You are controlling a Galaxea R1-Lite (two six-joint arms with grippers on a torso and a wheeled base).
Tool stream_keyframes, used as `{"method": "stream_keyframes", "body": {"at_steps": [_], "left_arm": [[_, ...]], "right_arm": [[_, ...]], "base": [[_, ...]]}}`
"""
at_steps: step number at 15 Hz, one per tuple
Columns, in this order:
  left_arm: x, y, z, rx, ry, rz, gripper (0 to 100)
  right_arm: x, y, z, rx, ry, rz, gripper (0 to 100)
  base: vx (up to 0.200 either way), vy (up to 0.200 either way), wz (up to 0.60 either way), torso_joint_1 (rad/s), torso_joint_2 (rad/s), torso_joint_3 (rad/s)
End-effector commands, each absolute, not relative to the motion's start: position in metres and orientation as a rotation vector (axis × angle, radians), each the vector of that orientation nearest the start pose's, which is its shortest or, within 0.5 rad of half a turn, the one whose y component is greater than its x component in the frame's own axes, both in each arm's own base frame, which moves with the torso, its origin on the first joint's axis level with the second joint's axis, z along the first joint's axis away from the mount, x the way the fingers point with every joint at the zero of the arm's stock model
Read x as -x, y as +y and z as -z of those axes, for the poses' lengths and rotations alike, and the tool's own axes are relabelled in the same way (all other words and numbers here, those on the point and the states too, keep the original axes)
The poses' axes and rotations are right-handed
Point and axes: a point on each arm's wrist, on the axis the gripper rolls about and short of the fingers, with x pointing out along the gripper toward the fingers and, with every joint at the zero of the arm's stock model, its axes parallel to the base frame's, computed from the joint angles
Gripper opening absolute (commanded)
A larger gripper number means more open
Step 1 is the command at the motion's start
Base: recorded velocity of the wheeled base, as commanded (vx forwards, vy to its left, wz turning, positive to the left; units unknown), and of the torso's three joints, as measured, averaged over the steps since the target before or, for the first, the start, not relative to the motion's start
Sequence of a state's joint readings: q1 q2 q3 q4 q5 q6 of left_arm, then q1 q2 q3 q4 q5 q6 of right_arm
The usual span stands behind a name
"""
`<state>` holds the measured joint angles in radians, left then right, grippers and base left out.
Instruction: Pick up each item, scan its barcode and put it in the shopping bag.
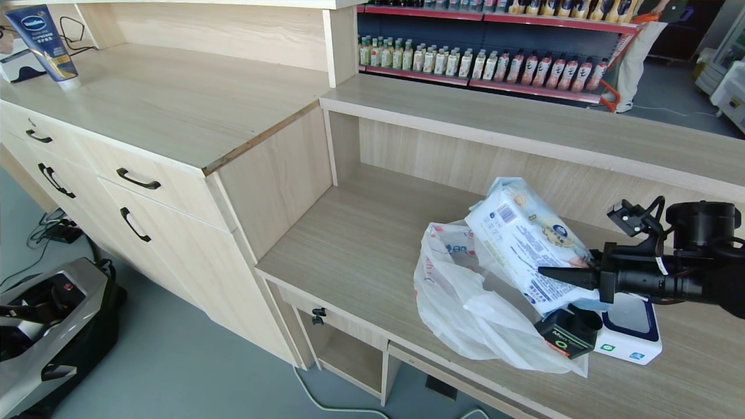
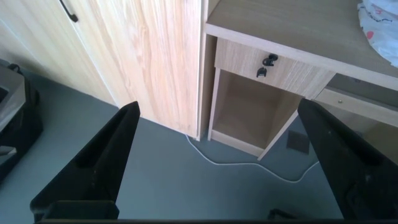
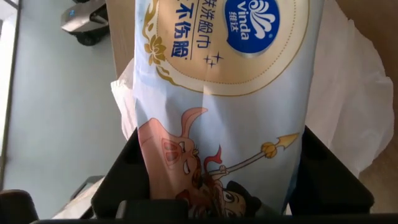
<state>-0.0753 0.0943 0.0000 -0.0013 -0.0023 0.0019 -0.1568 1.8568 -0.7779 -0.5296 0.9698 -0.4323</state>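
Note:
My right gripper (image 1: 556,285) is shut on a blue-and-white soft pack of tissues (image 1: 524,238), held tilted over the mouth of the white plastic shopping bag (image 1: 465,308) on the low counter. In the right wrist view the pack (image 3: 224,74) sits between both fingers (image 3: 130,168), with the bag (image 3: 348,93) behind it. A black box with a green mark (image 1: 567,337) lies at the bag's edge beside the white-and-blue scanner (image 1: 631,331). A blue tube (image 1: 46,43) stands on the high counter at the far left. My left gripper (image 2: 217,155) hangs open over the floor, holding nothing.
The low counter (image 1: 361,244) has a raised back shelf (image 1: 524,122) and a tall cabinet with drawers (image 1: 139,186) on its left. Below it are a keyed drawer (image 2: 268,62) and an open cubby. Cables lie on the floor. Store shelves of bottles (image 1: 477,64) stand behind.

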Motion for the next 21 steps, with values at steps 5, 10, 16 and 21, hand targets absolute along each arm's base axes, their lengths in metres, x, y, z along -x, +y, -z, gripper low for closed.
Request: {"method": "stream_keyframes", "body": {"at_steps": [5,10,16,21], "left_arm": [[0.015,0.001,-0.077,-0.005,0.093,0.078,100],[0.015,0.001,-0.077,-0.005,0.093,0.078,100],[0.015,0.001,-0.077,-0.005,0.093,0.078,100],[0.015,0.001,-0.077,-0.005,0.093,0.078,100]], "right_arm": [[-0.321,-0.037,-0.107,0.189,0.276,-0.886,0],[-0.334,-0.051,-0.093,0.383,0.201,-0.889,0],[-0.328,-0.05,-0.09,0.378,0.226,-0.902,0],[-0.323,-0.048,-0.09,0.359,0.242,-0.919,0]], "base": [[0.0,0.0,0.0,0.0,0.0,0.0],[0.0,0.0,0.0,0.0,0.0,0.0],[0.0,0.0,0.0,0.0,0.0,0.0],[0.0,0.0,0.0,0.0,0.0,0.0]]}}
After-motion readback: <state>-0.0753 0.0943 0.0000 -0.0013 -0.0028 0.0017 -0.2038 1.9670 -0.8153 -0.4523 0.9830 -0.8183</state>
